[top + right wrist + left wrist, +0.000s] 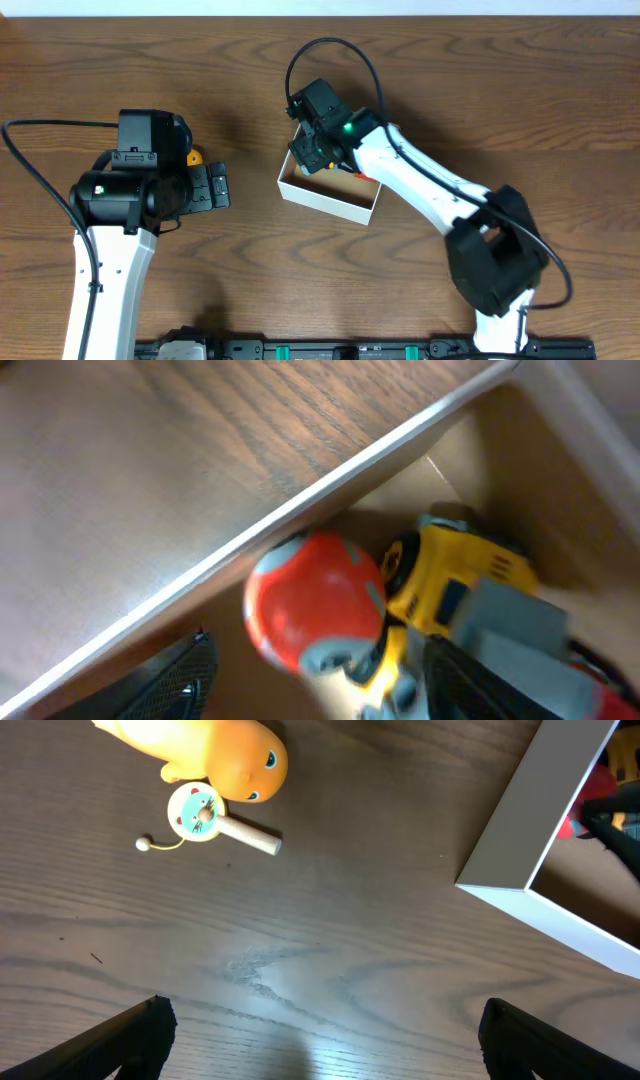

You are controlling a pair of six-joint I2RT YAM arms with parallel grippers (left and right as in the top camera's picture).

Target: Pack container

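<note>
Dark wooden bench is lying under the left hand, gaping wide and empty near an orange plastic toy, while at centre the right hand is hanging parted over a red ball beside a yellow toy inside the white-walled square cardboard container.

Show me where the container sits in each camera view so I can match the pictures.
Overhead: the container sits at the centre of the picture, turned at a slant.
Left wrist: upper right corner, its white wall towards the camera, cut off by the frame edge.
Right wrist: its rim runs diagonally from lower left to upper right, with the brown inside below it.
Shared landmark: the red toy inside it, also visible in the left wrist view.
</note>
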